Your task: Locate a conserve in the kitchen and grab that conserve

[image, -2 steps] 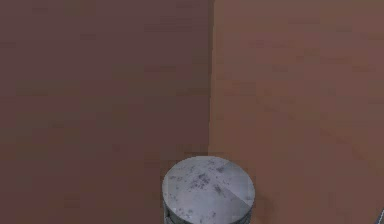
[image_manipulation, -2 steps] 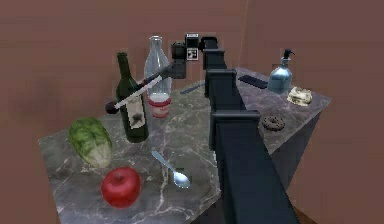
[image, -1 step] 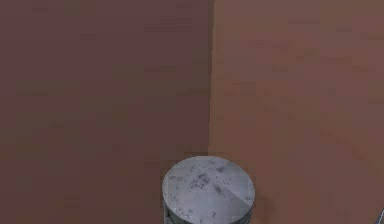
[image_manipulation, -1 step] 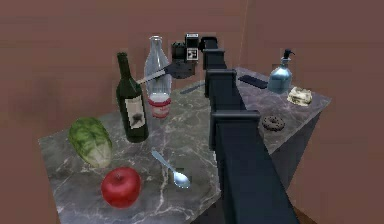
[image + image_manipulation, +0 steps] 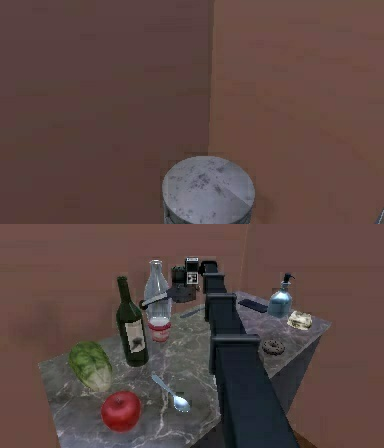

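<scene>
Reaching across desk with gripper by clear bottle, near red-filled jar, likely conserve, beside wine bottle; seemingly lining up grab. Holding anything: cannot tell.

Two bare reddish-brown walls meet in a plain corner straight ahead, the right-hand one a shade lighter. Tucked at the foot of that corner stands a round bin with a scuffed grey metal lid. Off to the side, a grey veined stone counter sits against the same brown walling.
</scene>
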{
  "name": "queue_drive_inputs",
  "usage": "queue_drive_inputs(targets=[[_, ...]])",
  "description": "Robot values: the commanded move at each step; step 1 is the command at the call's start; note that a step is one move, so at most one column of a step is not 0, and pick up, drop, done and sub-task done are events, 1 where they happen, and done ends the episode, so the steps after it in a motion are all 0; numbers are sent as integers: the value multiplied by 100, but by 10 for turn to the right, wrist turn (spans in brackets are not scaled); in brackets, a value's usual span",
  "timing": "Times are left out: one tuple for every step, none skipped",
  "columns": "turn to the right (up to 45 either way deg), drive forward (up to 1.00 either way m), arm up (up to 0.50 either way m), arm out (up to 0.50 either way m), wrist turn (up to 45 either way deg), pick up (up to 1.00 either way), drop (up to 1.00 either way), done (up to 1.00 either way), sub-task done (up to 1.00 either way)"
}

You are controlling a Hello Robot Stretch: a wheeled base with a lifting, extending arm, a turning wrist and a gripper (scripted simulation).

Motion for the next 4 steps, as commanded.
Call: queue_drive_inputs(targets=[[0, 0, -8, 0, 0, 0, 0, 0, 0], [0, 0, 0, 0, 0, 100, 0, 0, 0], [0, 0, 8, 0, 0, 0, 0, 0, 0], [0, 0, 0, 0, 0, 0, 0, 100, 0]])
